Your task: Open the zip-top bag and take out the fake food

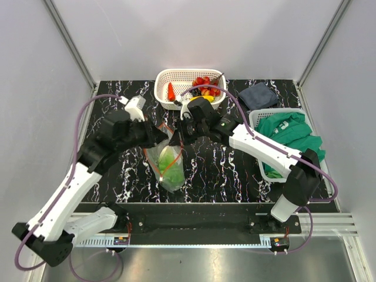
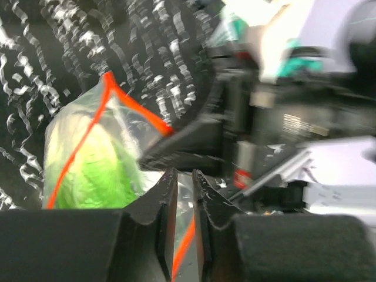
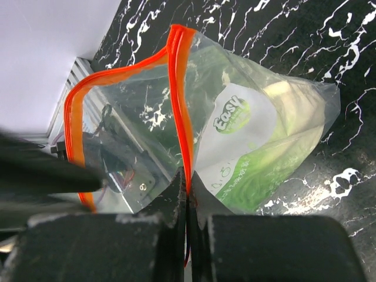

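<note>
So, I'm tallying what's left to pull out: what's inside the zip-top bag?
Leafy green lettuce shows through the clear zip-top bag. Its printed label and the lettuce itself cover whatever might lie behind them.

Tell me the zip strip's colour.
Orange-red zip strip on the clear zip-top bag; best in the right wrist view.

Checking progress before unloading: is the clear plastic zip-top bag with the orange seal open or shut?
Open. On the clear plastic zip-top bag, the orange seal strips stand apart at the mouth; leafy green lettuce lies inside.
</note>
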`<state>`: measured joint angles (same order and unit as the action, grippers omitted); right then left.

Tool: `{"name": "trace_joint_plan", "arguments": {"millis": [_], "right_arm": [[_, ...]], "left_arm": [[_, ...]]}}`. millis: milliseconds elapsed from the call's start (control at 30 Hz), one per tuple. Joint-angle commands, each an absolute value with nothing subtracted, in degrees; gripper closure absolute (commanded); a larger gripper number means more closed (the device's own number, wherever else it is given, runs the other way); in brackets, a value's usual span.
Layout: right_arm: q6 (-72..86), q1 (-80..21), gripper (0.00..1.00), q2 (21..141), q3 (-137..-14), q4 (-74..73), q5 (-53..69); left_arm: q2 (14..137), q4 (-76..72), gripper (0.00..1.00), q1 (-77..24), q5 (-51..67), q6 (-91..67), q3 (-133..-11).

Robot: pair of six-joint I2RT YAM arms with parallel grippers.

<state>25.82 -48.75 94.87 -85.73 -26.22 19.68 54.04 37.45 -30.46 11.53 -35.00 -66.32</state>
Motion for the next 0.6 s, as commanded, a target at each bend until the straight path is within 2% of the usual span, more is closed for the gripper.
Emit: {"name": "trace_joint_plan", "arguments": {"millis": [0,100,333,367,400,500,533,567], "right_arm": [[27.2,-49.5,1.00,94.0,-89.1,-25.2,18.5],[27.2,-49.5,1.00,94.1,-88.6,-25.1,18.0],[27.3,-49.6,1.00,93.7,-87.0,-25.2,17.4],[27.2,-49.6,1.00,93.3,-86.8,-25.2,16.9],[26.8,-49.7,1.00,93.2,-86.5,-25.2,16.6],[25.8,-49.6,1.00,92.9,-86.2,-25.3,16.5],[25.6,-49.7,1.00,93.0,-86.2,-25.3,16.5],[25.4,-49.6,1.00,93.1,-86.2,-25.4,16.9]], "left_arm": [[56.7,34.3,0.82,-32.7,2.9,-35.2,-64.8],[59.2,34.9,0.86,-33.8,0.1,-34.0,-63.0],[57.9,32.2,0.85,-35.0,-2.4,-34.8,-57.1],[55.1,31.0,0.79,-35.0,-1.7,-34.3,-55.6],[53.8,29.8,0.67,-35.0,0.9,-33.8,-55.1],[50.5,28.6,0.58,-35.0,4.0,-31.9,-56.9],[50.1,29.9,0.50,-35.0,4.6,-31.6,-57.8],[49.4,30.5,0.47,-35.0,4.8,-30.7,-58.8]]}}
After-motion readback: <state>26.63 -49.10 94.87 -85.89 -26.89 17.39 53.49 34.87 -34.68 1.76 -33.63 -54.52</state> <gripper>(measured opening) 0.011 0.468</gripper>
